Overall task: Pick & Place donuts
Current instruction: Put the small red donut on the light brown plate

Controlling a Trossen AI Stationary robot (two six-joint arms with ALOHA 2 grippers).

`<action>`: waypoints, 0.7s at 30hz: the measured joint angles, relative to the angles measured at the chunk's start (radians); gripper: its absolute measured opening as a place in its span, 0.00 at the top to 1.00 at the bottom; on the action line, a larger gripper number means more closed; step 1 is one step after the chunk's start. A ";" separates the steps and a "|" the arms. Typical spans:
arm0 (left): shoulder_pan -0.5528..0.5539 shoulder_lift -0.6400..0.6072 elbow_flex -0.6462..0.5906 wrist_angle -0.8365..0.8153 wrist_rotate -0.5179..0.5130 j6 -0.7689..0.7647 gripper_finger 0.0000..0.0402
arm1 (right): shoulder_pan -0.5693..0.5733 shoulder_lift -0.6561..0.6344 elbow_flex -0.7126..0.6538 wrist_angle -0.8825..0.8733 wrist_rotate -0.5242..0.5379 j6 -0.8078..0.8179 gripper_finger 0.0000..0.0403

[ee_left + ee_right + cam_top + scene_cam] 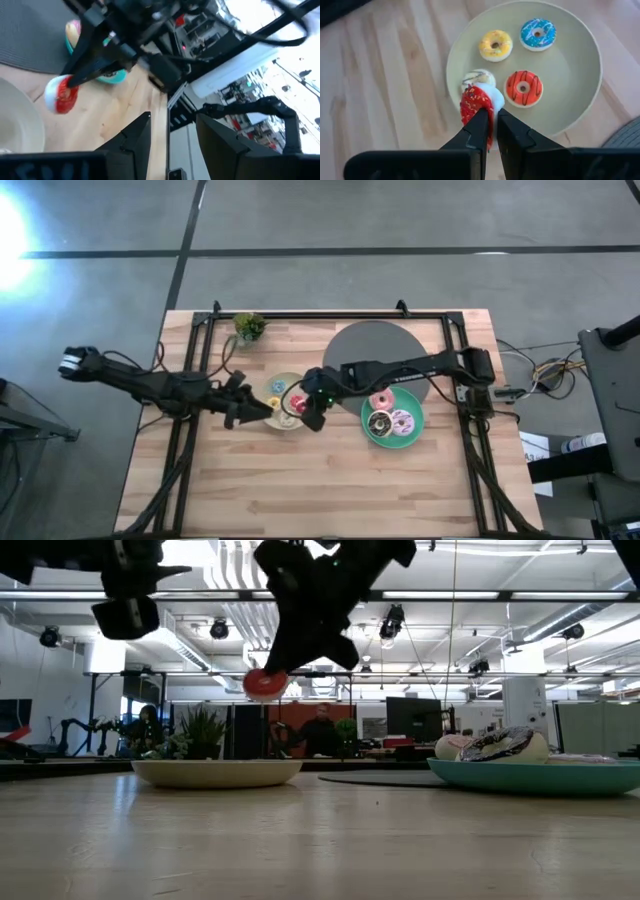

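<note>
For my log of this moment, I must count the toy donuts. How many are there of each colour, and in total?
red donut, held by the right gripper: 1
orange donut: 1
yellow donut: 1
blue donut: 1
pale striped donut, half hidden: 1
pink donut: 1
chocolate-brown donut: 1
lilac donut: 1
Total: 8
The left gripper, beside the cream plate, holds none.

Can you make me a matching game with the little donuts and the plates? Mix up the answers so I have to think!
Things:
1. red donut
2. yellow donut
3. cream plate
4. teal plate

Places or states:
A. holds the bigger donuts
B. lies on the cream plate, next to the blue donut
C. pinched in the right gripper fingers, above the plate
D. holds the mini donuts

Pairs: 1-C, 2-B, 3-D, 4-A
</note>
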 joint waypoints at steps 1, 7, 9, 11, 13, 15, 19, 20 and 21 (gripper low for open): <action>-0.014 -0.016 0.000 -0.008 -0.027 -0.002 0.67 | -0.008 0.000 -0.011 0.019 0.002 0.017 0.93; -0.084 -0.071 0.000 -0.012 -0.149 -0.004 0.67 | -0.070 0.051 -0.028 0.089 0.023 0.151 0.93; -0.101 -0.075 0.000 -0.014 -0.164 -0.005 0.67 | -0.082 0.096 -0.006 0.092 0.004 0.183 0.93; -0.115 -0.075 0.000 -0.012 -0.172 -0.006 0.67 | -0.090 0.139 0.026 0.090 -0.002 0.217 0.93; -0.125 -0.073 0.000 -0.014 -0.183 -0.008 0.67 | -0.097 0.186 0.073 0.091 -0.001 0.239 0.93; -0.134 -0.072 0.000 -0.013 -0.195 -0.012 0.67 | -0.108 0.231 0.125 0.089 0.002 0.269 0.93; -0.148 -0.072 0.000 -0.013 -0.200 -0.025 0.67 | -0.126 0.311 0.254 0.072 0.009 0.280 0.93; -0.152 -0.072 0.000 -0.013 -0.202 -0.026 0.67 | -0.129 0.330 0.292 0.053 0.008 0.280 0.93; -0.157 -0.073 0.000 -0.013 -0.206 -0.026 0.67 | -0.134 0.351 0.330 0.015 0.006 0.279 0.93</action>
